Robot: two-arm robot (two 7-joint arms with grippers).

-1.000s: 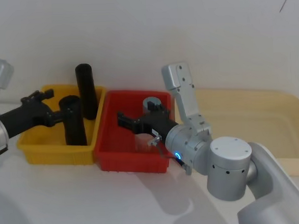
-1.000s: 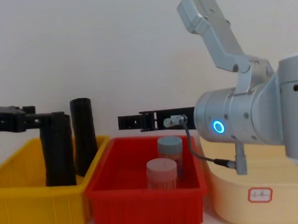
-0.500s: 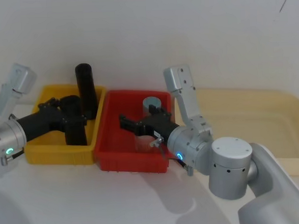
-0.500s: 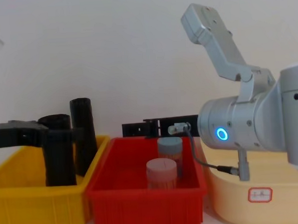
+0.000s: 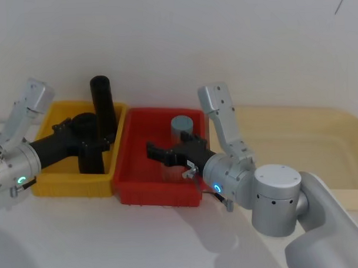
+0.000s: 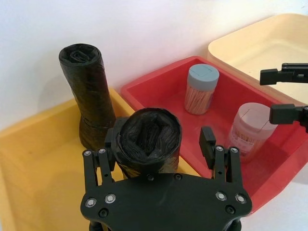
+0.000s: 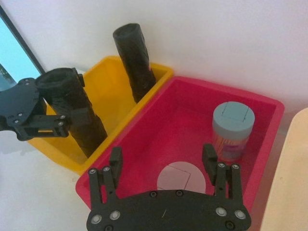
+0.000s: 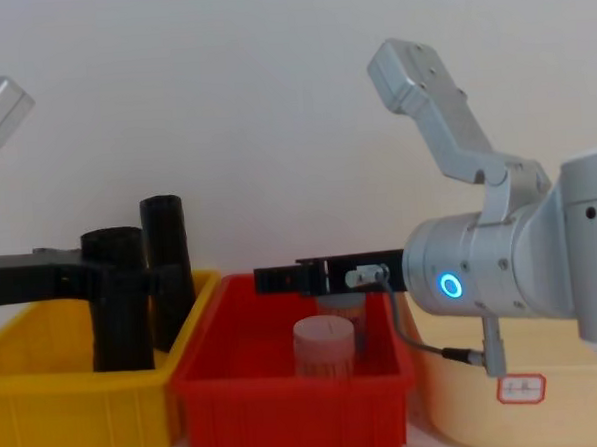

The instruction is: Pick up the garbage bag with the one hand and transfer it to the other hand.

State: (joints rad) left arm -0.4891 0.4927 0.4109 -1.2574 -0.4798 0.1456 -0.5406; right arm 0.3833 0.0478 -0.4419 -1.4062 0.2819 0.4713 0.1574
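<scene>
Change: the left gripper [image 6: 159,138] has come lower down the garbage bag [image 5: 90,162] and reached farther past it than a second ago, so the roll now sits deep between its fingers, while the right gripper [image 7: 162,161] has sunk closer to the red bin [image 5: 151,192]
Meaning: the pick-up looks to be at the grasp itself, and the jaws need only to press in before a lift, with the handover not yet begun
Left gripper: spread around the roll about halfway up, one finger against its side and the other standing clear of it
Garbage bag: upright in the right half of the yellow bin [image 5: 63,186], its base still on the bin floor as before
Second roll [image 5: 101,107]: leans in the far right corner of the yellow bin, just behind the gripped one, likely close enough to be nudged on the lift
Right gripper: spread and empty, hanging above the red bin over the pink-lidded jar [image 6: 248,126], its fingers pointing toward the yellow bin
Grey-lidded jar [image 7: 232,127]: stands toward the red bin's far right corner, behind the pink-lidded one
Surface: a white table [image 5: 112,242] carries the yellow and red bins side by side, walls touching, with a cream tub [image 5: 302,129] to the right of the red bin
Room: a plain white wall [image 5: 223,38] rises close behind the bins
</scene>
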